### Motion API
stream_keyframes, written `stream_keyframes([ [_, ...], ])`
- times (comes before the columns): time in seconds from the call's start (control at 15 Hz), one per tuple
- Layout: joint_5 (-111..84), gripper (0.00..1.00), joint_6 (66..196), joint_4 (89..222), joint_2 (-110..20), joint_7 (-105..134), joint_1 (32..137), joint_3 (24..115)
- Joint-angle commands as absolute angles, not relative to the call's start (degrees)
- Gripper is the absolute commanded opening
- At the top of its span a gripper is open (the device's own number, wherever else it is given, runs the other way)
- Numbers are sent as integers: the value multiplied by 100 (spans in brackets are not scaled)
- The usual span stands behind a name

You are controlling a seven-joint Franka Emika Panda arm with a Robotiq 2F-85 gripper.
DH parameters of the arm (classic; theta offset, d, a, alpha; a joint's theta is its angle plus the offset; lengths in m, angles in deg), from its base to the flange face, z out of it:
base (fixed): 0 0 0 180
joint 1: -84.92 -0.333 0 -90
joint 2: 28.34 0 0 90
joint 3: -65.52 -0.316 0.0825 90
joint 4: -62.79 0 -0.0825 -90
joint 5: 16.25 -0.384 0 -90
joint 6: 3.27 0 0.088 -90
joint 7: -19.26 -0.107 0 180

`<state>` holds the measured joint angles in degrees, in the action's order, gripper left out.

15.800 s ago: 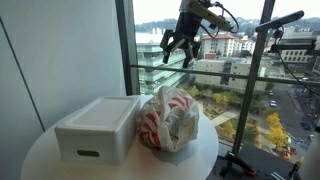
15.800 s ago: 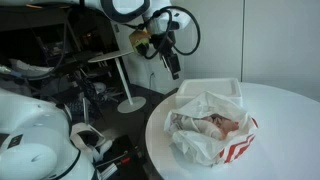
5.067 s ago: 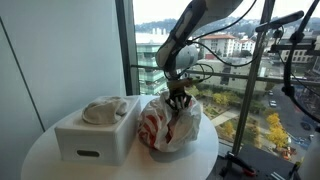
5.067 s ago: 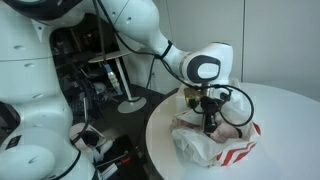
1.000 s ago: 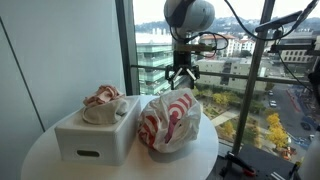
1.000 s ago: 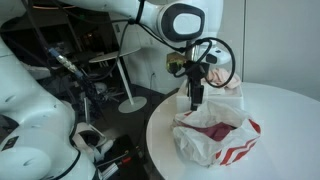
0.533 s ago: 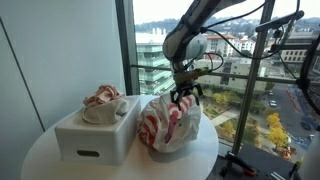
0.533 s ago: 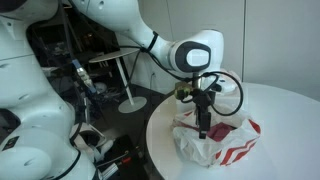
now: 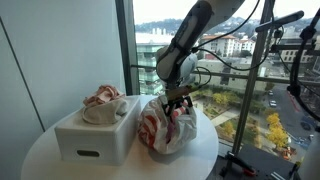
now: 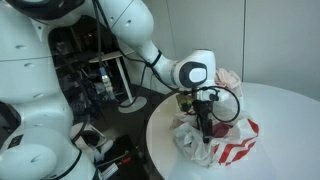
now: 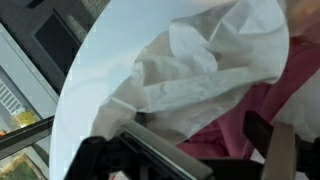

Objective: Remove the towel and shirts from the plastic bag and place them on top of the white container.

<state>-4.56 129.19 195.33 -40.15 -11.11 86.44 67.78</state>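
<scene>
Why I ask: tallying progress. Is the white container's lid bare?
No, a pink-and-white shirt and a pale towel lie on the white container.

The plastic bag (image 11: 200,70) is thin, crinkled white film with a faint sheen. Inside it, a magenta shirt (image 11: 235,125) looks like soft, matt cloth. The white container (image 9: 100,138) is smooth, hard plastic. The round table (image 9: 40,165) is smooth, white and slightly glossy.

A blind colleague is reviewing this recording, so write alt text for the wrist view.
The open gripper hangs at the mouth of a crumpled white plastic bag, its dark fingers standing apart over a pink shirt that shows inside the bag. The bag sits on a round white table, with dark floor beyond its edge.
</scene>
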Motion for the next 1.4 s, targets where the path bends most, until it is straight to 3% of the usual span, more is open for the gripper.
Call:
stream_keyframes([
  [0.0,-1,100,13030,19559,-3918,-1379,8248,6879],
  [0.47,1537,100,12652,19654,-3480,-2332,7878,6765],
  [1.33,1101,100,13346,19271,-4419,-1833,8212,7030],
])
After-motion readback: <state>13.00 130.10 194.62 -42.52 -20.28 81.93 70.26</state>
